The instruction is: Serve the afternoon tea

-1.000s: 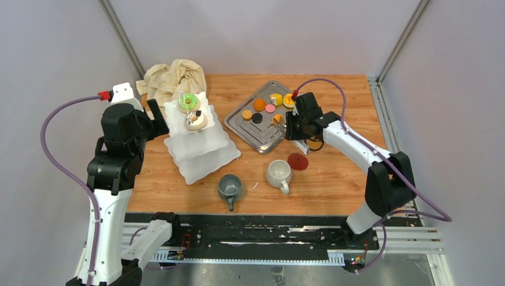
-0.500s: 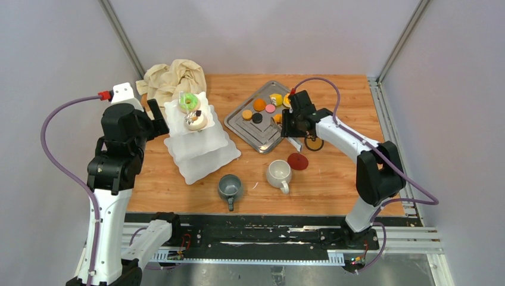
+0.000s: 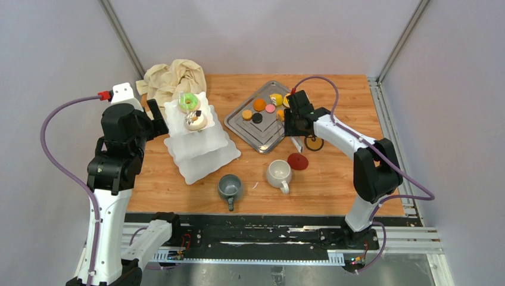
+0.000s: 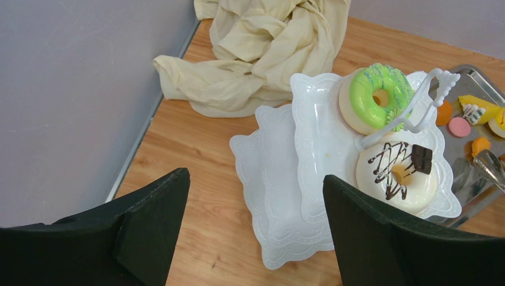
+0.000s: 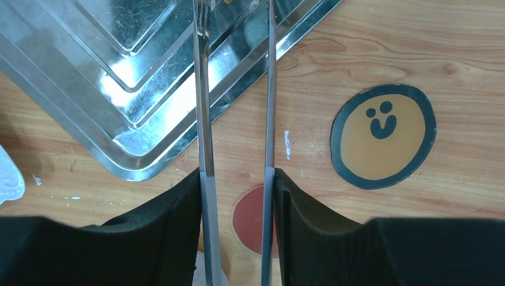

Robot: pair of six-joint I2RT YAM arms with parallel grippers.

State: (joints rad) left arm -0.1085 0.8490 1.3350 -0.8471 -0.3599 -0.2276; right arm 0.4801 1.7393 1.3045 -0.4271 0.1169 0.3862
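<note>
The white three-tier stand point(image 3: 205, 158) stands at the left, and also shows in the left wrist view point(image 4: 280, 196). Its top tier carries a green ring doughnut point(image 3: 189, 102) point(image 4: 376, 95) and a white chocolate-drizzled doughnut point(image 3: 196, 121). Orange point(image 3: 259, 104), yellow point(image 3: 276, 98) and pink point(image 3: 270, 108) pastries lie on the steel tray point(image 3: 265, 134). A grey mug point(image 3: 230, 186) and a white mug point(image 3: 279, 173) stand near the front. My right gripper point(image 3: 290, 124) point(image 5: 237, 179) is partly open, holding metal tongs point(image 5: 202, 89), whose parted tips reach over the tray. My left gripper point(image 3: 156, 119) point(image 4: 256, 185) is open and empty beside the stand.
A beige cloth point(image 3: 172, 77) lies crumpled behind the stand. A red coaster point(image 3: 297, 161) and a yellow smiley coaster point(image 3: 314, 143) point(image 5: 383, 136) lie right of the tray. Grey walls close in the table's back and sides.
My right gripper with the tongs has shifted slightly toward the back of the tray. The left arm has not moved.
</note>
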